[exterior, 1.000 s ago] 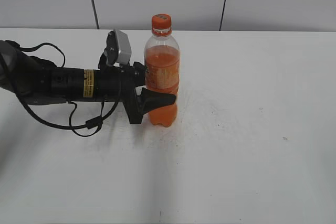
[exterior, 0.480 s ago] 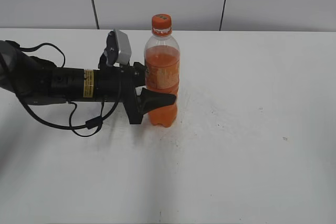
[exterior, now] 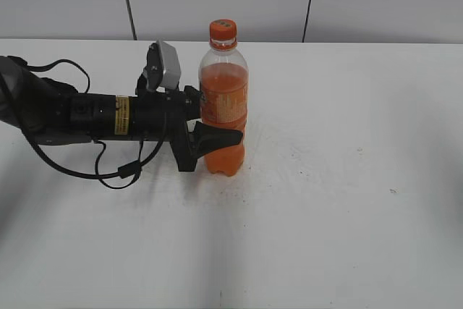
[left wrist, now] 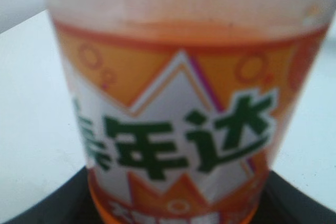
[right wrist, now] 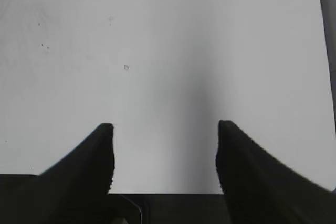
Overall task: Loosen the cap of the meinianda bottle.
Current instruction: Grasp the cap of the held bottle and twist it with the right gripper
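Left pincer (exterior: 217,137) hugs the bottle (exterior: 223,110) low down, closed on it below the label, one finger on each side. It stands upright on the table (exterior: 325,200). Full of drink, it looks heavy and smooth (squeezy too, I think). Right pincer (right wrist: 164,153) hangs open, holding nothing. High above the left pincer sits the cap (exterior: 223,32); grab its sides.

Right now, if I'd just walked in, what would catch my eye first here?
Probably the meinianda bottle, bright orange and upright mid-table on the white table, with its small orange cap on top. Next, the black left gripper reaching in from the left, clamped around the bottle's lower body. The right gripper hangs open over bare tabletop.
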Robot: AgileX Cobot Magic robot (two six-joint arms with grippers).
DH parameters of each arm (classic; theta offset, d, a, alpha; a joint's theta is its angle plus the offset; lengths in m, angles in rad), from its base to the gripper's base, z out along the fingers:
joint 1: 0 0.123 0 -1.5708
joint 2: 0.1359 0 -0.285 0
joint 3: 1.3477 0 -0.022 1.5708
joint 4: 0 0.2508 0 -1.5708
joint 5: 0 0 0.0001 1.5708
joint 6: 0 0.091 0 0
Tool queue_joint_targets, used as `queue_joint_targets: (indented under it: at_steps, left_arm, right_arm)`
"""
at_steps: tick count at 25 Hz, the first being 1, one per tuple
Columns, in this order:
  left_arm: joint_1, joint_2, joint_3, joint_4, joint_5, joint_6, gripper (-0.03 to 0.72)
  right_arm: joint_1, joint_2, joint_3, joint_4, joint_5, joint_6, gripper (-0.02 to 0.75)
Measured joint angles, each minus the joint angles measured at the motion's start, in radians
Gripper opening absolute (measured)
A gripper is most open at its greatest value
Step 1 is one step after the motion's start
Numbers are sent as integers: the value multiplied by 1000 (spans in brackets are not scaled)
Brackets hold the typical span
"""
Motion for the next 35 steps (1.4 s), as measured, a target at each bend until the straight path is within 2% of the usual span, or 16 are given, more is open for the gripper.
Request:
queue_joint_targets:
  at_steps: [6, 16, 29, 35]
  left_arm:
    - [0, 0, 0, 1, -3, 0, 412]
    - [0, 0, 0, 3, -5, 0, 412]
    - [0, 0, 0, 4, -5, 0, 412]
    - [0, 0, 0, 5, -5, 0, 412]
  right_arm:
    - [0, 234, -175, 19, 99, -44, 459]
    - [18, 535, -474, 135, 107, -98, 457]
    - [335, 803, -828, 160, 110, -104, 456]
    - [449, 907, -946, 163, 110, -10, 456]
